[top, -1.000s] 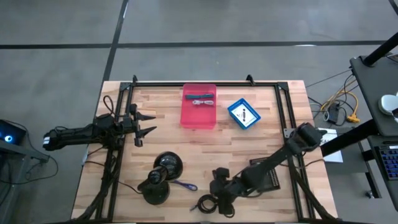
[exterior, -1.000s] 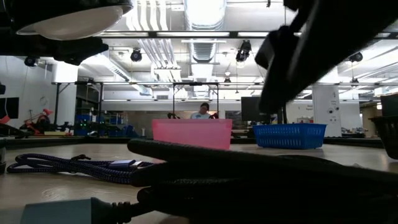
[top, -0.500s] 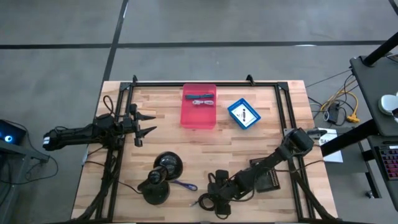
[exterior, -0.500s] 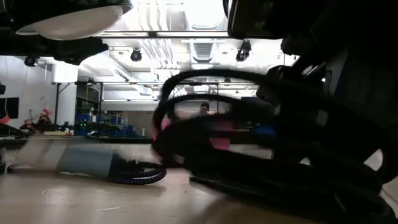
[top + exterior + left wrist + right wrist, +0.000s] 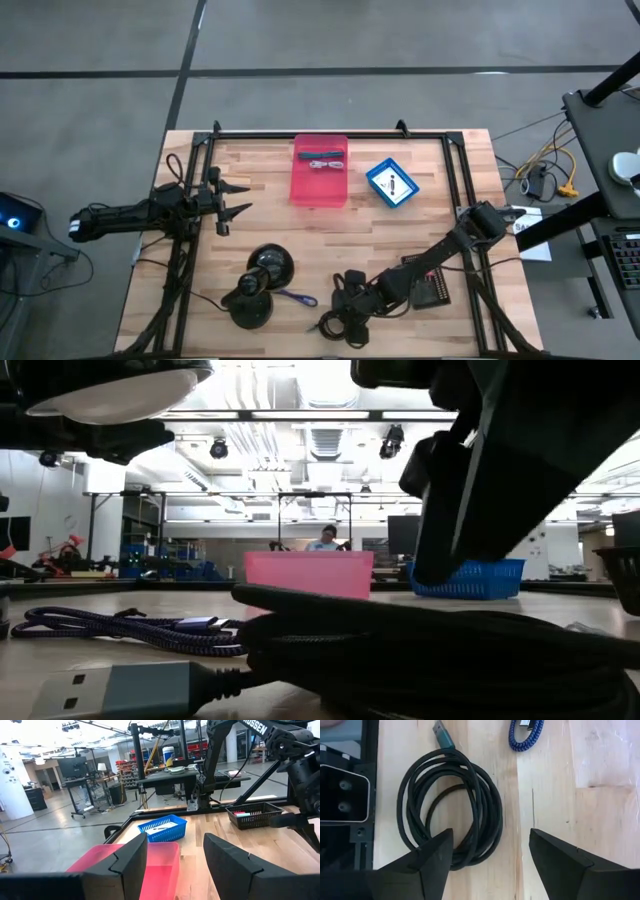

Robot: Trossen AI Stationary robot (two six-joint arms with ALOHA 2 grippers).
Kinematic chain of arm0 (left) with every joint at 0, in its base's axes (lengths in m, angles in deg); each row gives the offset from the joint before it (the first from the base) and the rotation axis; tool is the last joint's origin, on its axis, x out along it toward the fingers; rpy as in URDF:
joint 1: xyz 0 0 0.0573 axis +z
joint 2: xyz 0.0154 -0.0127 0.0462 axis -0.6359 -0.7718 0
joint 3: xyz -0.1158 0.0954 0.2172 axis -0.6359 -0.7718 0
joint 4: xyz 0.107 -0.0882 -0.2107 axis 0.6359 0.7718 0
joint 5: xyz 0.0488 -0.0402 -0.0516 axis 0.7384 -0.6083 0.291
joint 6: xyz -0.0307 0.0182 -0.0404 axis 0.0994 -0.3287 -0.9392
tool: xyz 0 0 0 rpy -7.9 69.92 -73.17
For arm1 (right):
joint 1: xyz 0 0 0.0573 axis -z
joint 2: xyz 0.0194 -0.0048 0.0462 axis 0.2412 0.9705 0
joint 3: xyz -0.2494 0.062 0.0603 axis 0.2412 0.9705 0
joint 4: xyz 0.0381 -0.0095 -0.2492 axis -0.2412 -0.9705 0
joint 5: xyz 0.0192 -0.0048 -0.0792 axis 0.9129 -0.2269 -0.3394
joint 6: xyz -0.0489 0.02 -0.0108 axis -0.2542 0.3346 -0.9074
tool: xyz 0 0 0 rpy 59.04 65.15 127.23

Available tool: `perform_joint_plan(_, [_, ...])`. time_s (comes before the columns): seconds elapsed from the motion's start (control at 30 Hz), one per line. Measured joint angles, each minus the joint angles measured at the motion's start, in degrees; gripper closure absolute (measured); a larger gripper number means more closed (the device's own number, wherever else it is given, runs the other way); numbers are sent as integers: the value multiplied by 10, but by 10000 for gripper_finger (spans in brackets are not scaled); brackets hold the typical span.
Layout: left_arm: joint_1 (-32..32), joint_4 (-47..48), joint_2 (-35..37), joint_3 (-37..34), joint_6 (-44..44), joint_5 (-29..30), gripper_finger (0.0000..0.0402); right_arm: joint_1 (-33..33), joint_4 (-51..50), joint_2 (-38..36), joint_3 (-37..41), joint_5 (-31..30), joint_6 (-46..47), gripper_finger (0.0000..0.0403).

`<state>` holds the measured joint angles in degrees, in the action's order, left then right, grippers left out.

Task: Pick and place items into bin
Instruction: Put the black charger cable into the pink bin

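Observation:
A black coiled cable lies flat on the wood near the table's near edge, filling the foreground of the low view, with its teal plug beside it. My right gripper is open and hovers just above the coil, one finger over the coil's rim and the other over bare wood. A purple braided cable lies beside it. The pink bin stands at the far middle. My left gripper waits open at the table's left.
A large black object with two round parts sits left of the cables. A blue basket stands right of the pink bin, and a black basket lies under the right arm. Black frame rails run along the table's sides.
My right gripper has come down a little over the black cable. The cable's loops stood up off the wood half a second ago and now lie flat again.

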<state>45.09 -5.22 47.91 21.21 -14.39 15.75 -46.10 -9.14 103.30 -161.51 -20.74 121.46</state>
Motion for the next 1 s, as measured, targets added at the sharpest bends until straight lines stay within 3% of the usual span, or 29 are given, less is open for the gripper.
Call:
perform_joint_plan(0.53, [0,0,1,0,0,0,222,5,19,42,0,20,-3,164])
perform_joint_plan(0.73, [0,0,0,0,0,0,222,9,12,42,-2,27,-8,214])
perform_joint_plan(1.0, [0,0,0,0,0,0,222,9,4,42,-4,59,-42,311])
